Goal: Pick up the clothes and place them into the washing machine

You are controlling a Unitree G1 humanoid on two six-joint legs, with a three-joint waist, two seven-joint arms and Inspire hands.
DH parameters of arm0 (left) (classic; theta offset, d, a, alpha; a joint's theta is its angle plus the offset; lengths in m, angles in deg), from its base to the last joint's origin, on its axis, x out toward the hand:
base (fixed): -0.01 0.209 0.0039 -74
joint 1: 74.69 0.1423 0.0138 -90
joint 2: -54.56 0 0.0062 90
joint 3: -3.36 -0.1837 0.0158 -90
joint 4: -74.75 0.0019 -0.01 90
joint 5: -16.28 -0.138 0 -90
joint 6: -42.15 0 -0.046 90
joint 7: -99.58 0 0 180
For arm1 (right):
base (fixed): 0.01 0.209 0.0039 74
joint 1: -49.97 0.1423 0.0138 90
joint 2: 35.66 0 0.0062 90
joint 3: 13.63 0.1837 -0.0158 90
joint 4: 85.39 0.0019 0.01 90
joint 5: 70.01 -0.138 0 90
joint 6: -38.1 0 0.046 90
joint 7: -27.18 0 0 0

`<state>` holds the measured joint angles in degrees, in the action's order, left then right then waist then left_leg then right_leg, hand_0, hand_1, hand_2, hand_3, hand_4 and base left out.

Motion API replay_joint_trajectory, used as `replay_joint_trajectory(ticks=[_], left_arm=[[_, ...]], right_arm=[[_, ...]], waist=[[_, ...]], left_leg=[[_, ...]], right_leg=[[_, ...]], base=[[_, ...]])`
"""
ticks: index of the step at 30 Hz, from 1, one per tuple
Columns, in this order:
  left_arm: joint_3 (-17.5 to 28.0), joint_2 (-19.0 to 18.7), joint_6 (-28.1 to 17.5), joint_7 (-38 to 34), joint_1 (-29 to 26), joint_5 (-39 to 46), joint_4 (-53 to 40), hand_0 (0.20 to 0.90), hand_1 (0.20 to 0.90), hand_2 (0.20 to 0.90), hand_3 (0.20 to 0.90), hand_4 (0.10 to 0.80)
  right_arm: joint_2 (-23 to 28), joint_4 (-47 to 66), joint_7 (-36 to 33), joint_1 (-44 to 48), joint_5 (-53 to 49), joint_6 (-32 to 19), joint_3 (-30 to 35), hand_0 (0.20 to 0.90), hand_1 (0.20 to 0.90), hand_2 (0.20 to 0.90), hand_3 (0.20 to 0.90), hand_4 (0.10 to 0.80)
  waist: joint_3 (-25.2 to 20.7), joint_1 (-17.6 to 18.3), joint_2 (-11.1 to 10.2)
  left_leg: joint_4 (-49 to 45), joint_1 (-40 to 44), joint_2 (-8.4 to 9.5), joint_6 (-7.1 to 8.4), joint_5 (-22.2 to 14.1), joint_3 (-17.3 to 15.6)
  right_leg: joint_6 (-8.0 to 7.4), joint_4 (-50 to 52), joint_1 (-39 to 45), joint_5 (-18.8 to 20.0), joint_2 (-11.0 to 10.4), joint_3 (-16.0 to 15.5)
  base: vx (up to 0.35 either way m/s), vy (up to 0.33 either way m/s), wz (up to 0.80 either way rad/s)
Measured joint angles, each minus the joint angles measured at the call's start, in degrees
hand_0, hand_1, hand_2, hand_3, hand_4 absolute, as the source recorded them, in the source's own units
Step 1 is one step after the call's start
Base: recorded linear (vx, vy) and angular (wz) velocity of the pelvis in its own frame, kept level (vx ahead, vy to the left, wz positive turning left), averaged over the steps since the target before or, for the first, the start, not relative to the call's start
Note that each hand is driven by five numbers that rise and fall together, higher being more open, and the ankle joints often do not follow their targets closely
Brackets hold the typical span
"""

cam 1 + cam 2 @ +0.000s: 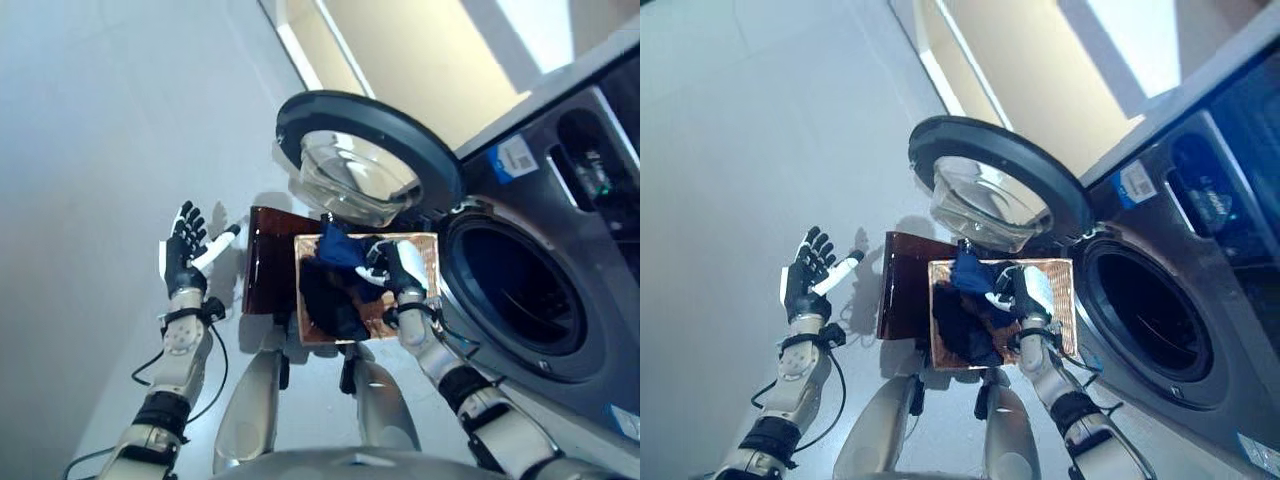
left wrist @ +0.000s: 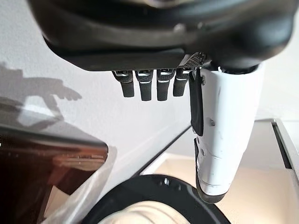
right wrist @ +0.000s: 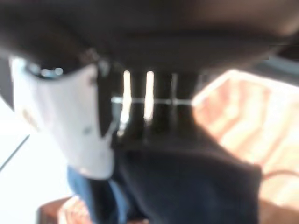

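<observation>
Grey floor [image 1: 100, 150], one basket [image 1: 425, 250] — seemingly two dark clothes [image 1: 335, 285], right hand [image 1: 405, 268] gripping.

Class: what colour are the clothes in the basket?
Dark blue and black clothes; clearest in the left eye view.

No text can be read. The washing machine [image 1: 560, 250] carries a blue and white label [image 1: 514, 157] on its front panel and another sticker [image 1: 625, 422] at its near corner, both too small to make out.

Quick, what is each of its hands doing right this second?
Left hand: open, empty, raised beside the basket.
Right hand: down in the woven basket gripping the dark blue clothes.
</observation>
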<state>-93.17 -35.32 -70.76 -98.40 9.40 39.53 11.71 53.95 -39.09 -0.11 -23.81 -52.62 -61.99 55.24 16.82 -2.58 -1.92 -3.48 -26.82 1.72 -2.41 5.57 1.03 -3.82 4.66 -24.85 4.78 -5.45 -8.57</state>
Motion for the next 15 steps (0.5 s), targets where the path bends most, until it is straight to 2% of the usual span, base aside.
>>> replay_joint_trajectory(ticks=[15], left_arm=[[4.34,1.10,0.08,1.60,4.04,-0.01,0.60,0.900,0.900,0.900,0.900,0.800]], right_arm=[[4.04,13.32,7.65,-11.04,-2.15,-4.07,3.11,0.200,0.200,0.200,0.200,0.300]], waist=[[-0.66,1.48,-0.50]], left_leg=[[3.95,9.13,-0.32,-0.24,0.14,-1.13]], right_leg=[[-0.17,-3.24,8.45,0.14,0.44,0.47]], base=[[0.020,-0.012,-0.04]])
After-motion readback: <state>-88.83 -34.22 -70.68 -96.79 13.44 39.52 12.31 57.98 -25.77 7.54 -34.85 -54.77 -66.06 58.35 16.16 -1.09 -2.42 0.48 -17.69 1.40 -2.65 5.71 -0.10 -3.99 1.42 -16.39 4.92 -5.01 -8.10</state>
